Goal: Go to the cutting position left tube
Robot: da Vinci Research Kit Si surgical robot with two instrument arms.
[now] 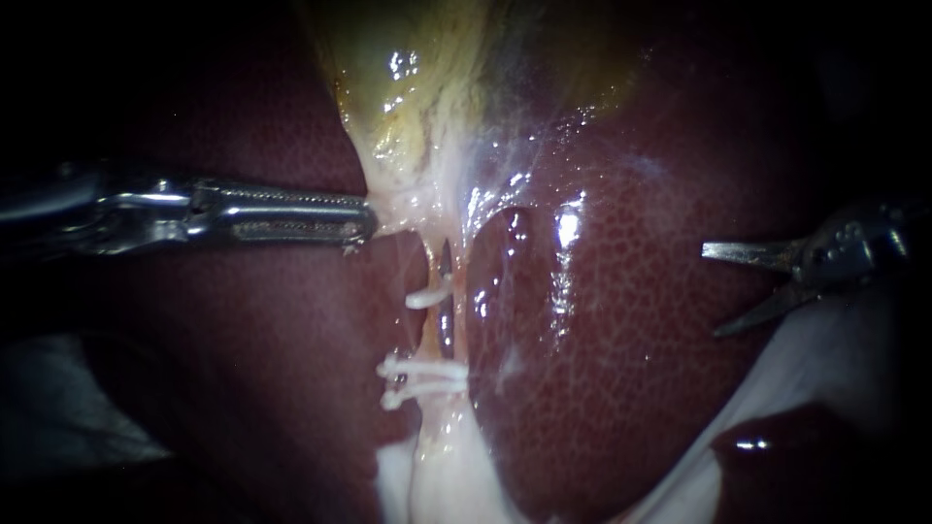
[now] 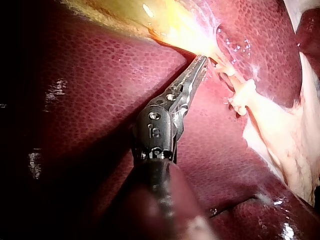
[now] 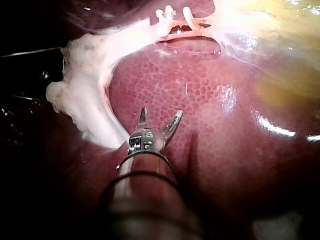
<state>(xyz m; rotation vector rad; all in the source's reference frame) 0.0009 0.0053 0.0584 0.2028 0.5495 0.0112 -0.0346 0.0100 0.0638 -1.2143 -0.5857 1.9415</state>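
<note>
Left instrument [image 1: 367,219], a silver shaft ending in long, slim, serrated steel jaws, lies level, jaws pressed together, apparently pinching pale tissue [image 1: 400,202] at their tips. Right instrument [image 1: 711,291], with short pointed metal blades, holds them spread in a V.

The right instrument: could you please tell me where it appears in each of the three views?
Endoscope view: the right instrument enters from the right, jaws open over the liver, well apart from the clips.
Left wrist view: not in it; only the left instrument, gripping the gallbladder.
Right wrist view: the right instrument, jaws open over the liver, clips ahead of it.
Shared landmark: the white clips on the tube.
</note>
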